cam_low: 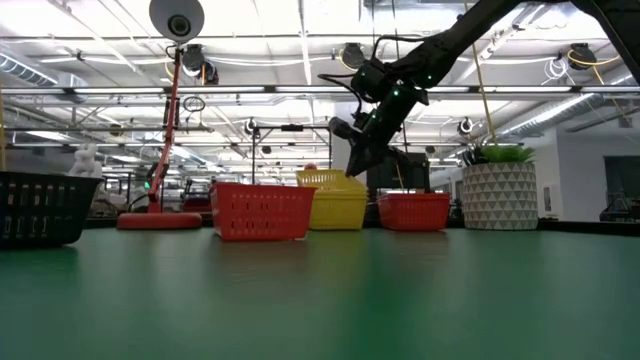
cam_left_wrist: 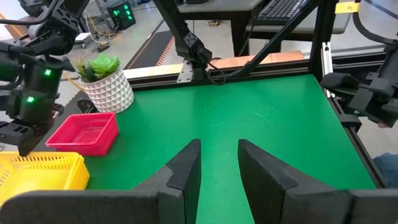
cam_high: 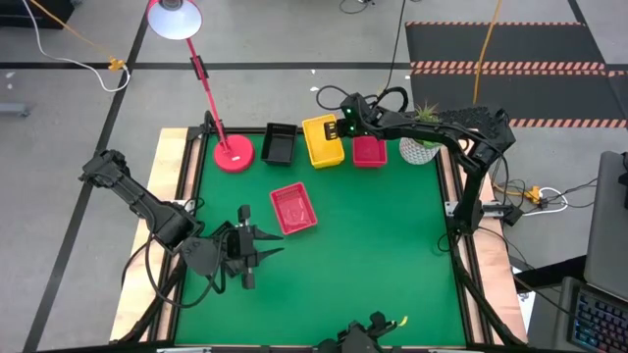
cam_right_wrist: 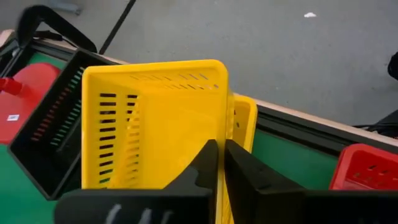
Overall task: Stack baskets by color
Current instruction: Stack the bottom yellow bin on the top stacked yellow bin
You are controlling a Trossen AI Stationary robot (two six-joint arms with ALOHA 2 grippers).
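Right gripper (cam_right_wrist: 219, 163) hovering over back row, fingers pinching rim of upper yellow basket (cam_right_wrist: 155, 118), which is sitting tilted over second yellow basket (cam_right_wrist: 244, 121). Risk: thin rim pinch slipping, basket dropping skewed instead of nesting, or nudging black basket (cam_high: 280, 143) just beside it. Loose pink basket (cam_high: 293, 209) lying mid-worktop, apart from pink basket (cam_high: 370, 151) in row. Left gripper (cam_high: 257, 250) waiting near front, fingers apart, holding nothing.
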